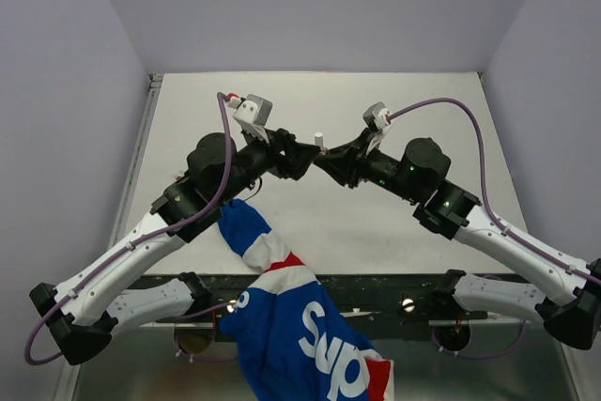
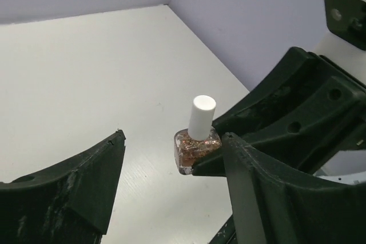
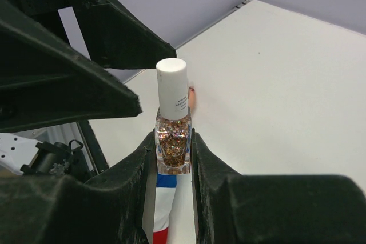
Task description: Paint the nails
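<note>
Uncapping, probably: right hand [image 3: 171, 144] clamps bottle [image 3: 172, 155] upright, left hand [image 2: 174, 140] wide around cap [image 2: 202, 117], which next needs a pinch and twist. Of nails [image 3: 193, 91], one red tip peeks just right of cap, mid-frame in right wrist view; finger seems to run bottom-to-top from sleeve [image 3: 163, 207], pointing up-frame.

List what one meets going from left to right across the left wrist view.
A finger of the left gripper → polish bottle → the gripper's other finger.
</note>
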Available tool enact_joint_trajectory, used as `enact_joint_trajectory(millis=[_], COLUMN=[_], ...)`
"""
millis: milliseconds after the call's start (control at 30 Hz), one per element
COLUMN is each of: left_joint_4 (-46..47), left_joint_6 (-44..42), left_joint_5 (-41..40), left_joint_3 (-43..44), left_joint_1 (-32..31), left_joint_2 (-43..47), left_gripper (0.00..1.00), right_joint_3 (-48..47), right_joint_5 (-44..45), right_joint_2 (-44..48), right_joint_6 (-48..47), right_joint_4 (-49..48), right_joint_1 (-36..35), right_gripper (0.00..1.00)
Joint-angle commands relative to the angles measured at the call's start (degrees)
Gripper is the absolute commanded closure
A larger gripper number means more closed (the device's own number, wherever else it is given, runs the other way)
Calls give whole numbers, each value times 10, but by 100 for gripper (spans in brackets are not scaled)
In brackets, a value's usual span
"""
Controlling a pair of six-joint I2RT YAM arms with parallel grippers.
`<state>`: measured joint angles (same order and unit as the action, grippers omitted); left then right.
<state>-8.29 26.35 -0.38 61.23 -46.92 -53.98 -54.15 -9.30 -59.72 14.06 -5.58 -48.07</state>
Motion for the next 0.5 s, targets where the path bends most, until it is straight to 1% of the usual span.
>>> enact_joint_trajectory(millis=[0, 233, 467], left_joint_4=[3, 24, 8], left_joint_6=[17, 21, 33], left_joint_5=[-71, -67, -45], left_joint_3=[40, 54, 73], left_joint_1=[-7, -7, -11], left_joint_2=[-29, -57, -94], left_gripper=[26, 35, 38], right_joint_3=[-6, 3, 5], right_joint_5=[50, 68, 80], right_joint_2=[-4, -8, -14], right_joint_6=[-17, -26, -32], right_joint_4=[8, 18, 16], right_joint_1=[-9, -12, -13], right_gripper=[99, 99, 99])
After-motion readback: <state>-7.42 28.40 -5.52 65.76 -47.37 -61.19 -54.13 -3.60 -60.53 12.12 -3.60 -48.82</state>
